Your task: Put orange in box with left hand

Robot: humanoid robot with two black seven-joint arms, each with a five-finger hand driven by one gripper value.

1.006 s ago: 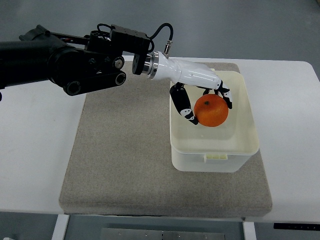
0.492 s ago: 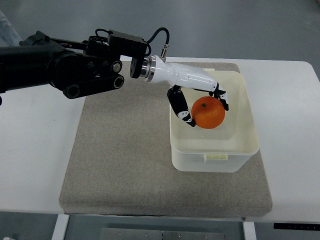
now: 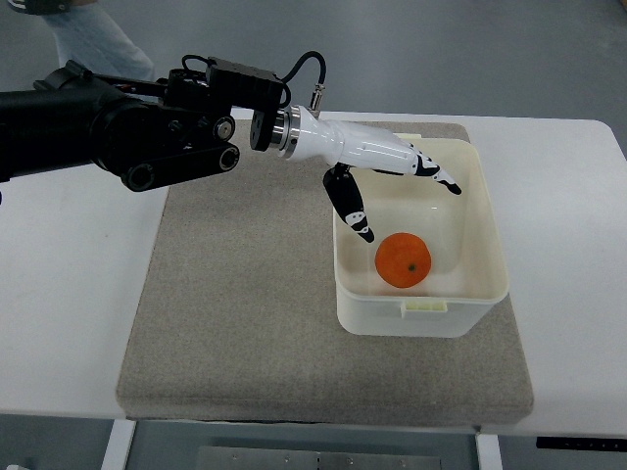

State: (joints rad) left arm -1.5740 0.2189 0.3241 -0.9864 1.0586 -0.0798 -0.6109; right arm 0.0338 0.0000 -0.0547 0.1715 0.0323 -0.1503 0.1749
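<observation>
My white left hand [image 3: 377,166] hovers, fingers spread and released, over the cream plastic box's [image 3: 490,235] 11 o'clock rim; the round glossy orange [image 3: 404,261] sits inside, 6 o'clock wall close.

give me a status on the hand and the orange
Left hand open over the box. Orange lying in box, clear of fingers. Right hand out of view. Nothing in the way.

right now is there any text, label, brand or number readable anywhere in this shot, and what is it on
None: no readable text shows in this view.
Box: plain cream walls; the small tab on its near rim carries no print.
Orange: no sticker visible.
Left robot hand: white shell with black finger pads, no lettering.
Black arm housing: no legible marking; anything there is too small to tell.
Grey mat: no print.
</observation>
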